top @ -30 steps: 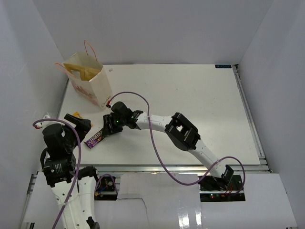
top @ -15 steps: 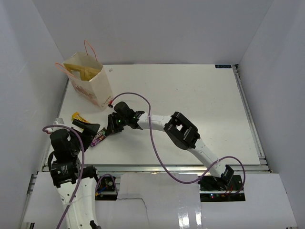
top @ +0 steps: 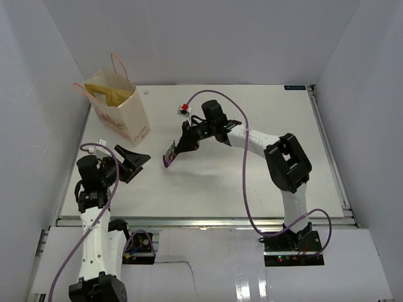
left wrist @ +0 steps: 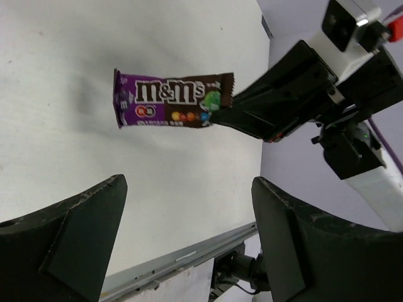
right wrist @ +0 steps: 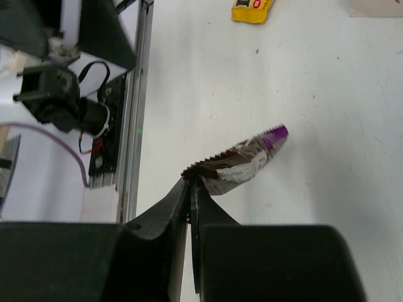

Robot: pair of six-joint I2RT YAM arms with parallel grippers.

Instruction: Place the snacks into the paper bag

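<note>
The dark brown and purple candy pack point(top: 169, 155) hangs above the table, pinched by one crimped end in my right gripper point(top: 181, 146), which is shut on it. The right wrist view shows the pack point(right wrist: 242, 165) drooping away from the closed gripper point(right wrist: 191, 184). The left wrist view shows it point(left wrist: 170, 99) side-on in mid-air. My left gripper point(top: 135, 162) is open and empty, left of the pack and apart from it. The paper bag point(top: 121, 116) stands upright at the far left, with yellow packaging point(top: 110, 94) inside its open top. A yellow packet point(right wrist: 252, 9) lies on the table.
The table's near metal rail point(right wrist: 129, 113) and the left arm's base lie close to the left gripper. White walls enclose the table on the left, back and right. A small white scrap point(top: 146, 91) lies by the bag.
My right gripper closed on the candy pack, lifted it off the table and carried it right and farther back. My left arm moved a little to the right and lower, its gripper still open.
</note>
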